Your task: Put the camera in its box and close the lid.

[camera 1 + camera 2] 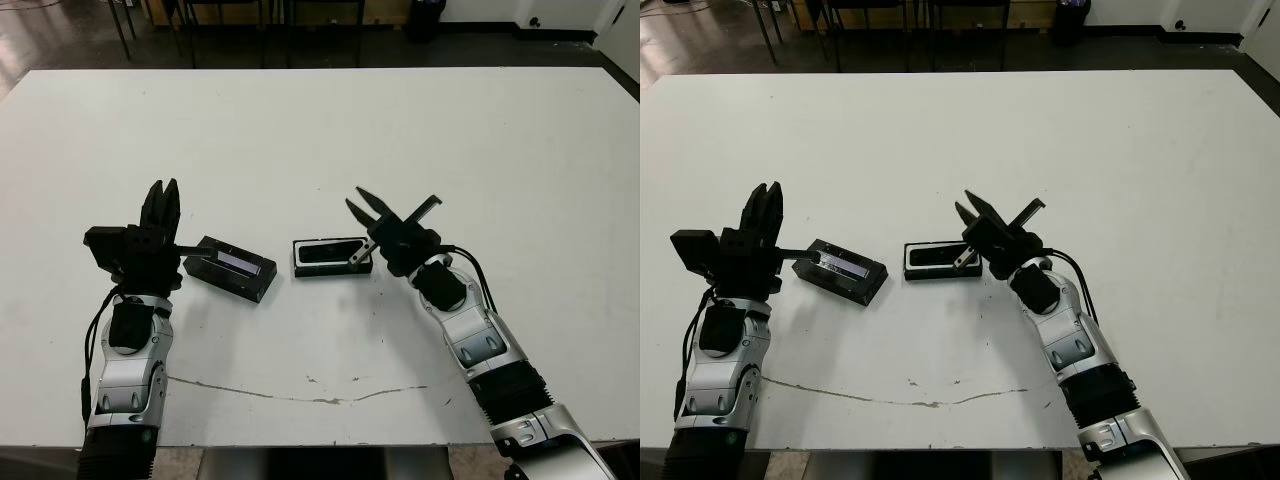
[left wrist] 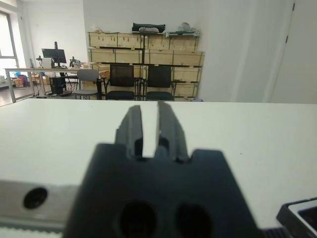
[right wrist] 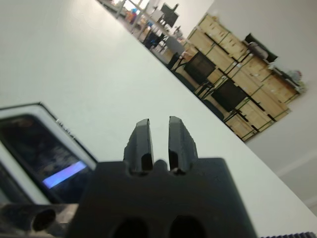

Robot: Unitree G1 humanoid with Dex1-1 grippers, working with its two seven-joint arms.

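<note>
The camera lies inside the box, the lid at its 9 o'clock; both the left gripper and right gripper stand nearly closed, holding nothing.

Bright, even light falls from overhead on the white table, which nearly washes out in the head views. Shadows are soft and short: a faint one lies beside the lid, another beside the box and under both arms. The lid's window strip catches a pale sheen. Head views are sharp with little edge distortion. In the wrist views the near gripper bodies are blurred and dark, the far room is clearer, and the walls glare white.
</note>
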